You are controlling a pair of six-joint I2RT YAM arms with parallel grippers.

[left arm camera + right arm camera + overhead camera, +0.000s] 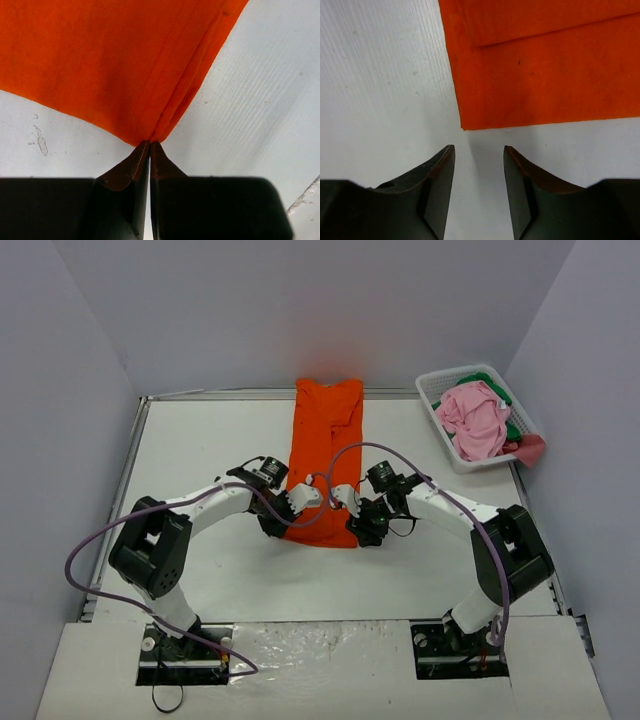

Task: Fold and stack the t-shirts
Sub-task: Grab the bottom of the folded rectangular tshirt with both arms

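The orange t-shirt (325, 455) lies folded into a long narrow strip running from the back of the table towards me. My left gripper (289, 527) sits at its near left corner, and in the left wrist view the gripper (150, 143) is shut on a pinch of the orange t-shirt (115, 65). My right gripper (358, 532) rests by the near right corner. In the right wrist view the gripper (477, 150) is open over bare table, with the corner of the orange t-shirt (545, 85) just ahead of its fingertips and nothing between them. A pink t-shirt (472, 418) and a green t-shirt (513, 428) lie crumpled in the basket.
The white slotted basket (432, 390) stands at the back right, with a pinkish-red piece of cloth (531, 449) hanging over its near right corner. Grey walls enclose the white table (200, 440) on three sides. Purple cables loop over both arms.
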